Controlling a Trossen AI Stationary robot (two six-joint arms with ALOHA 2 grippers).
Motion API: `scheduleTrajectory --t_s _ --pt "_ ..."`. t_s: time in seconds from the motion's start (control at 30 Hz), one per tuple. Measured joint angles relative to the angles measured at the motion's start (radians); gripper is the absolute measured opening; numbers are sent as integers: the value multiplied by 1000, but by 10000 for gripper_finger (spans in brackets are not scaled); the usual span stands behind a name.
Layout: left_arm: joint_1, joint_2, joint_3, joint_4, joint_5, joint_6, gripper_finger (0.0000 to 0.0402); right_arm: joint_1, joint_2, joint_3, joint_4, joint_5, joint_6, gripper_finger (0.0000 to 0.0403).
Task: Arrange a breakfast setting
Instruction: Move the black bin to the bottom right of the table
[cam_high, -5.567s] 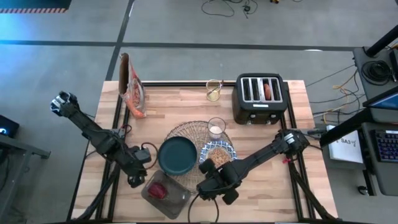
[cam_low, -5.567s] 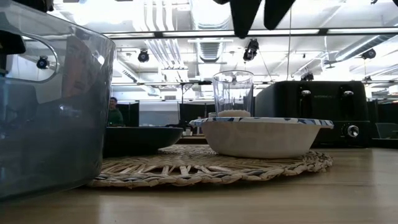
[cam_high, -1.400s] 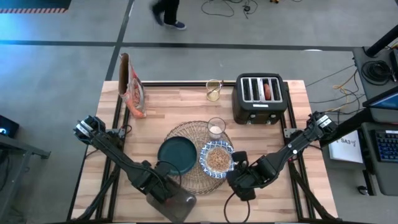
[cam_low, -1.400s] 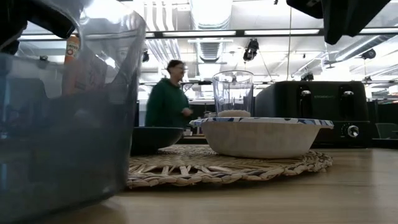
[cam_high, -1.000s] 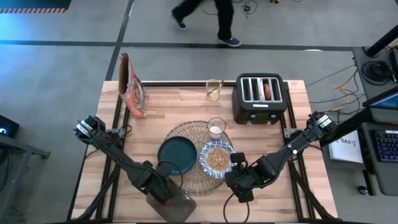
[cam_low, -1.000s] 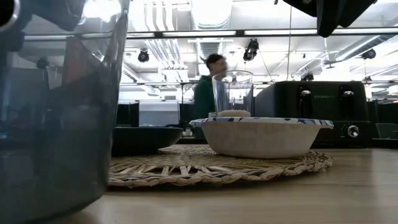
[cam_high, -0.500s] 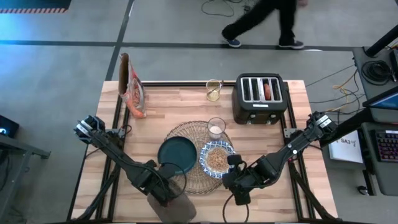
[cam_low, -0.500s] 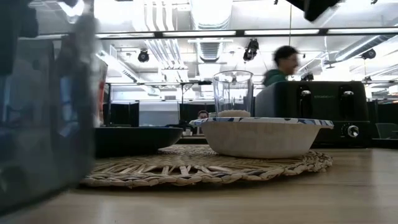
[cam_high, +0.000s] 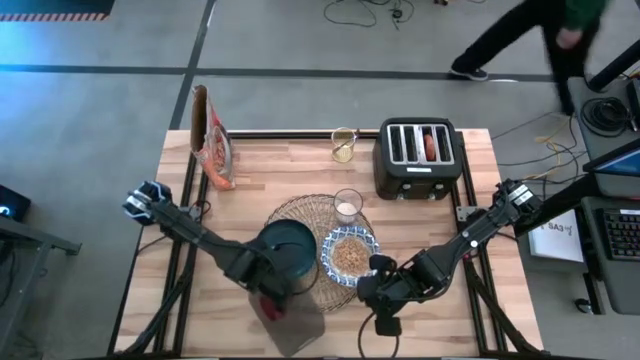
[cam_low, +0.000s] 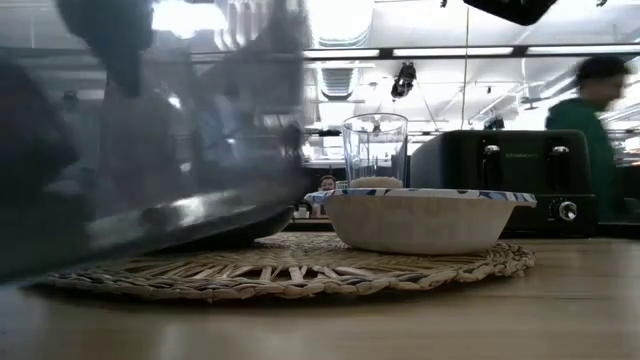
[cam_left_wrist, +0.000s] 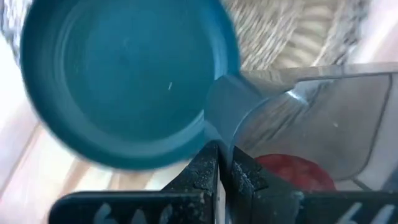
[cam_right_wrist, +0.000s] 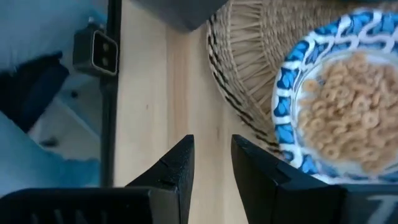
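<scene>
Left gripper clamped shut on edge of clear container holding red item, raised and tilted over teal plate. Plate sat on woven placemat, patterned bowl with cereal at plate's 3 o'clock, glass at bowl's 12 o'clock. Right gripper part open, empty, over bare table at bowl's 5 o'clock. Toaster at far edge.

Bright, even light falls from ceiling strip lamps, which glare white at the top of the low view. A clear container smears into motion blur at its left. The bowl stays sharp. Both wrist views are soft, blurred.
</scene>
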Motion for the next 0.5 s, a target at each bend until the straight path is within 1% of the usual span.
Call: scheduleTrajectory --t_s 0.13,0.27,0.43,0.5 --pt "36 -1 35 18 -1 83 0 -1 0 0 15 -9 102 95" --pt "69 -1 67 33 -8 149 0 -1 0 0 7 -51 109 95" --pt "108 -2 94 86 -11 227 0 -8 6 0 -2 -82 213 97" --pt "124 -2 94 111 -6 256 0 -8 6 0 -1 -83 221 103"
